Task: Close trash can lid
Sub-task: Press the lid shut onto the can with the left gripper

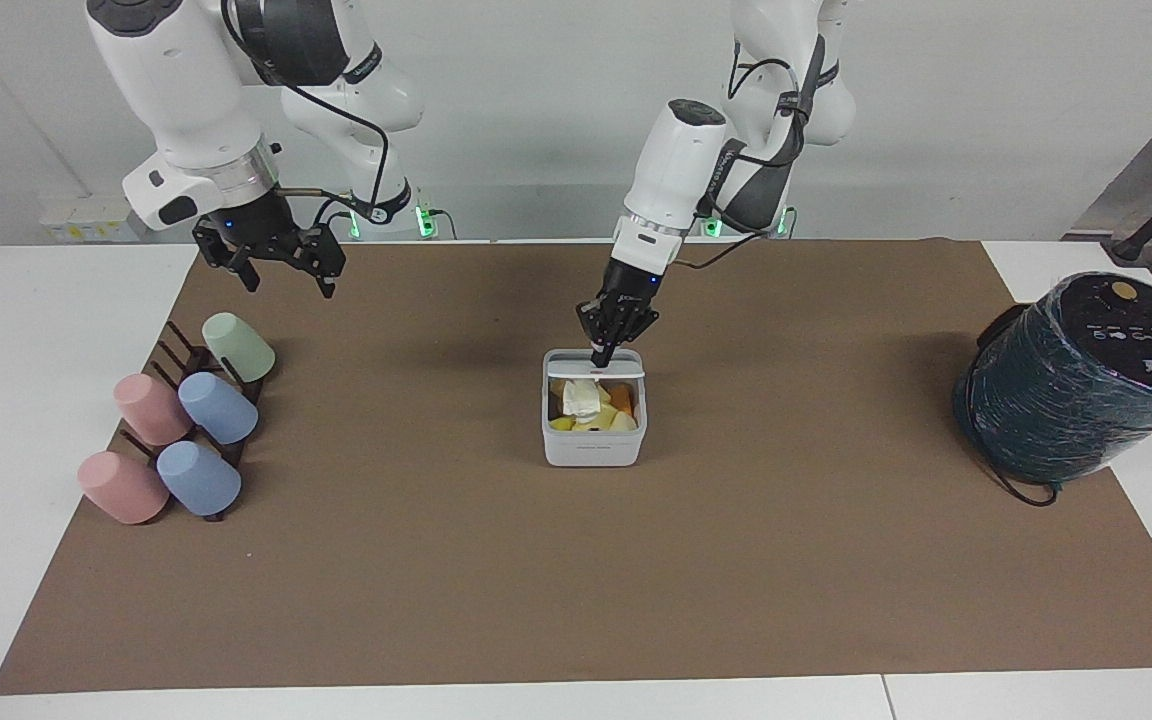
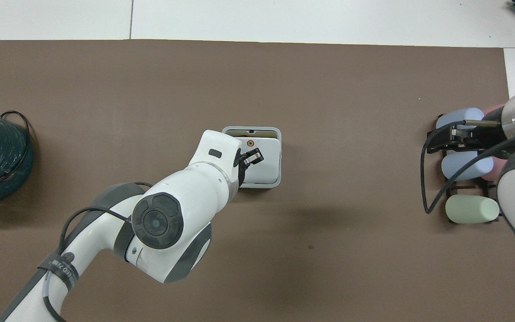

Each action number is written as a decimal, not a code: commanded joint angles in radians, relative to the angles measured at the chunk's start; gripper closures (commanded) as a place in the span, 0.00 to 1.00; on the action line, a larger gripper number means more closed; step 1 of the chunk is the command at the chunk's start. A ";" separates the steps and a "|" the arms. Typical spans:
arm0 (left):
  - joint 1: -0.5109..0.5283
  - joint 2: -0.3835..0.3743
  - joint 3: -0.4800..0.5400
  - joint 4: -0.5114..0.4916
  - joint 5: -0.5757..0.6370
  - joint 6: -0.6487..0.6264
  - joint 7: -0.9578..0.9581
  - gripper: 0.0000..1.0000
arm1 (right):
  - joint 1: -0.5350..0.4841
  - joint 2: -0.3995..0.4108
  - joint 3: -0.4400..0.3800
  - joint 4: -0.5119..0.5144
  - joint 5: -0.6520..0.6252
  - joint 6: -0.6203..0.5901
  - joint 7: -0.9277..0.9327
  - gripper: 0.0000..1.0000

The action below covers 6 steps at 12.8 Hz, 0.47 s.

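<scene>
The small white trash can (image 1: 592,445) stands on the brown mat mid-table and holds food scraps. Its lid (image 1: 621,362) is tipped down almost flat over the opening. A gap remains at the edge farther from the robots, where scraps still show. In the overhead view the lid (image 2: 264,167) covers most of the can (image 2: 228,130), orange dot up. My left gripper (image 1: 603,356) is shut and its tip presses on the lid's top; it also shows in the overhead view (image 2: 254,157). My right gripper (image 1: 286,275) is open and waits in the air over the cup rack.
A dark rack with pink, blue and green cups (image 1: 176,430) lies at the right arm's end of the table. A large dark teal wrapped cylinder (image 1: 1076,385) with a black cable stands at the left arm's end.
</scene>
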 commanded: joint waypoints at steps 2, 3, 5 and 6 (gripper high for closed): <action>0.018 0.053 -0.001 0.032 -0.016 0.033 0.000 0.92 | -0.008 -0.021 -0.002 -0.024 0.023 0.005 -0.025 0.00; 0.017 0.072 -0.001 0.038 -0.016 0.045 0.000 0.92 | -0.008 -0.021 -0.002 -0.024 0.023 0.005 -0.025 0.00; 0.014 0.134 -0.001 0.067 -0.016 0.072 0.000 0.92 | -0.008 -0.021 -0.002 -0.024 0.023 0.005 -0.025 0.00; 0.017 0.135 -0.001 0.067 -0.016 0.076 0.002 0.92 | -0.008 -0.021 -0.002 -0.024 0.023 0.005 -0.025 0.00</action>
